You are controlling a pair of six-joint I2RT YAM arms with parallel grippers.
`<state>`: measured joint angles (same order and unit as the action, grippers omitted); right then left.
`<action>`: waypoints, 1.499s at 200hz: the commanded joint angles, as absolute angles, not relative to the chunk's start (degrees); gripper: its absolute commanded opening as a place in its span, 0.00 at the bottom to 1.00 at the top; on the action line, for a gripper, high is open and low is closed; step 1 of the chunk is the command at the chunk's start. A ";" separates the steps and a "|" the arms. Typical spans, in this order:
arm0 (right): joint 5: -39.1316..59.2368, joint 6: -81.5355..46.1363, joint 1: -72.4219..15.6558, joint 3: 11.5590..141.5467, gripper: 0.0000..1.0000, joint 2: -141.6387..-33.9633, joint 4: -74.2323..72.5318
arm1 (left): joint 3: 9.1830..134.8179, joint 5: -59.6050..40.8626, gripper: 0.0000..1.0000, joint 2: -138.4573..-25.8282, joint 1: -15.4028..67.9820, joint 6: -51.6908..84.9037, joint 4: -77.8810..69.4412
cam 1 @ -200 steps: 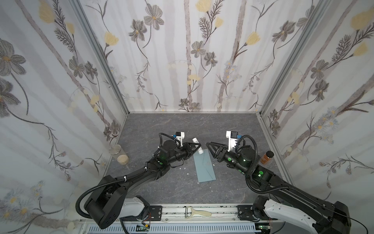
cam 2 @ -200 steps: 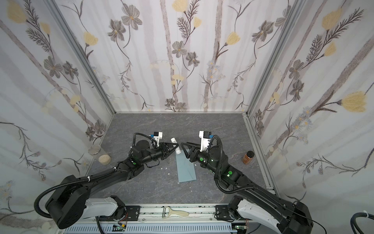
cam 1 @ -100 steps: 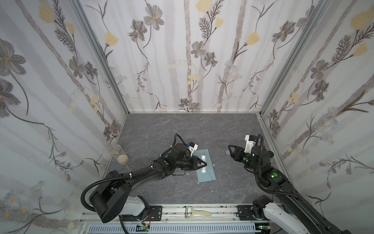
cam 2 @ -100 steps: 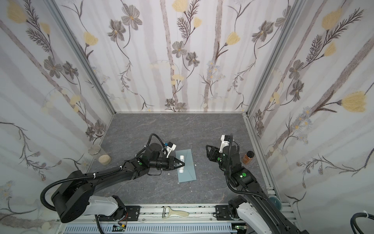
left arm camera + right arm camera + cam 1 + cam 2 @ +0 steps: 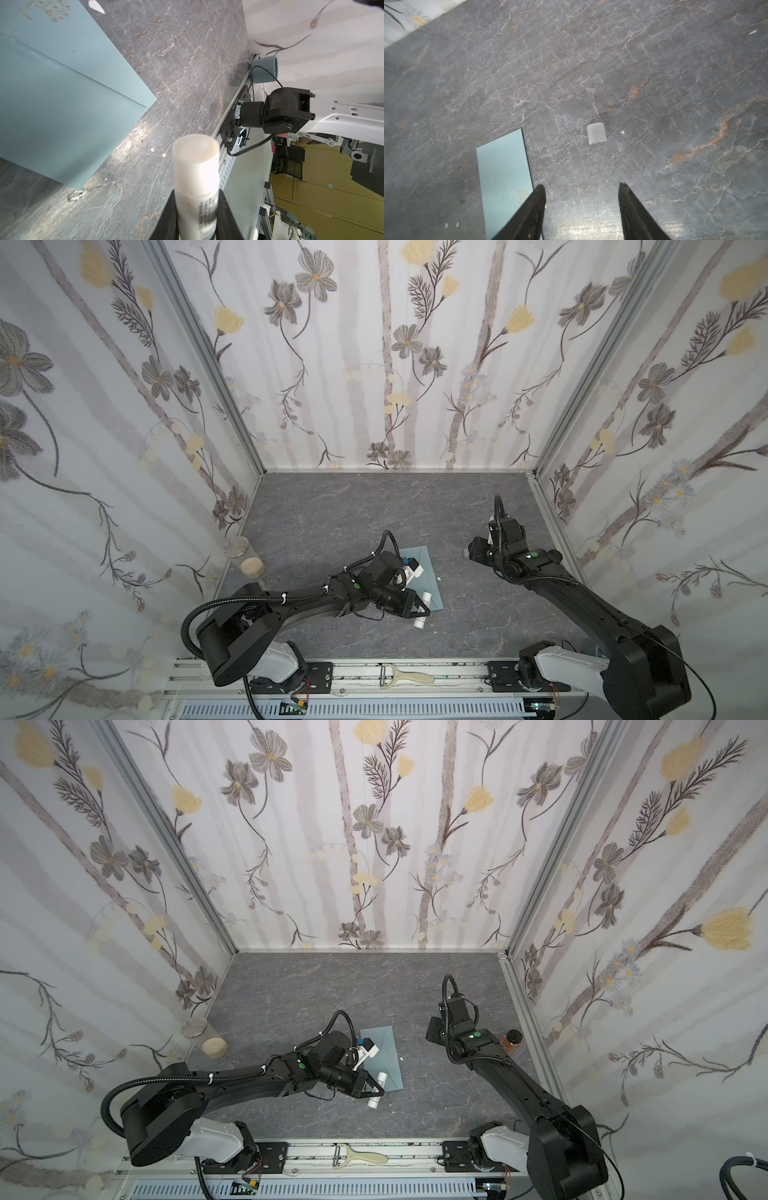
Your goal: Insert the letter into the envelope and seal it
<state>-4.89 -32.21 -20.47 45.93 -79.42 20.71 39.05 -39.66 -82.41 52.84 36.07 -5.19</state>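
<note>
Left wrist view: left gripper [image 5: 197, 199] clamps uncapped glue stick [image 5: 196, 166] beside envelope [image 5: 62, 104]; right gripper [image 5: 581, 186] wide, empty. Best: light, even strokes along sealing edge.

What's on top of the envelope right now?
Nothing lies on the envelope's visible face. The left gripper holds the glue stick over its near edge; the left arm hides its left part.

Black arms [image 5: 557, 593] (green dots [image 5: 528, 556]), white bases [image 5: 282, 659]
</note>
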 commanded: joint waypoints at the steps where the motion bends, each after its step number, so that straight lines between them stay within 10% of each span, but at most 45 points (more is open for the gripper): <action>1: -6.41 -28.51 -19.64 49.74 0.58 -84.47 23.01 | 40.46 -40.02 0.00 -83.38 53.02 32.78 -5.63; 300: -3.32 -20.92 -16.66 63.46 0.41 -112.50 24.52 | 39.03 -42.72 0.00 -86.88 47.85 36.96 -16.44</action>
